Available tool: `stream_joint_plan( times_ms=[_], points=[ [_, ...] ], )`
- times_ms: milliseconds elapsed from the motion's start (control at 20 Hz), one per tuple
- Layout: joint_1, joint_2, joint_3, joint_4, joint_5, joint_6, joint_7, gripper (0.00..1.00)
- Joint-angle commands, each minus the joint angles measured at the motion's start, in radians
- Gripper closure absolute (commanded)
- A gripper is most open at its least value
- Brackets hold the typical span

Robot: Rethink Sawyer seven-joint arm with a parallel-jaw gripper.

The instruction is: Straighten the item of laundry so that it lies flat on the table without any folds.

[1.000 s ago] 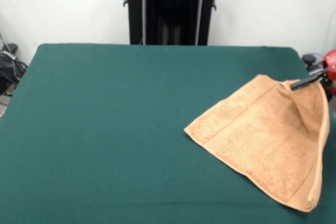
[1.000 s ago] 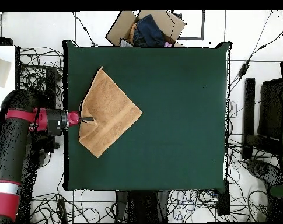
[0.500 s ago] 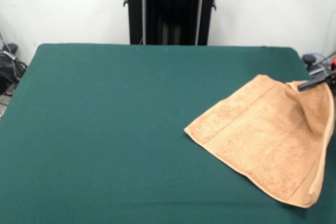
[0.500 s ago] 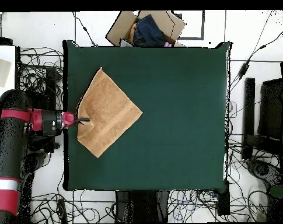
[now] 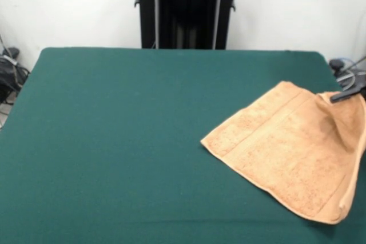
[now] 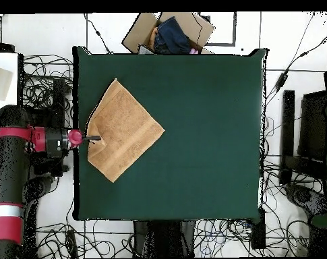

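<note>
Towel (image 5: 291,155) lay near the table's (image 5: 126,141) edge — one corner raised, pinched in the closed gripper (image 5: 346,94) — and a fold ran down from it.

Behind my surface I see a plain white wall (image 5: 68,10) and a black stand (image 5: 186,10). From above, the pale floor (image 6: 287,61) is covered with many black cables (image 6: 44,77). An open cardboard box (image 6: 169,30) lies beside one edge.
</note>
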Motion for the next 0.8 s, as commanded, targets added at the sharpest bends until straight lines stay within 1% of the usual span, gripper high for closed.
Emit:
stream_joint_plan(
  times_ms=[50,250,800],
  points=[
    [-0.008,0.027,0.004,-0.053,0.039,0.101,0.327,1.0],
    [-0.009,0.047,-0.012,-0.091,0.045,0.133,0.336,1.0],
    [-0.049,0.124,-0.073,-0.271,0.058,0.263,0.356,1.0]
  ],
)
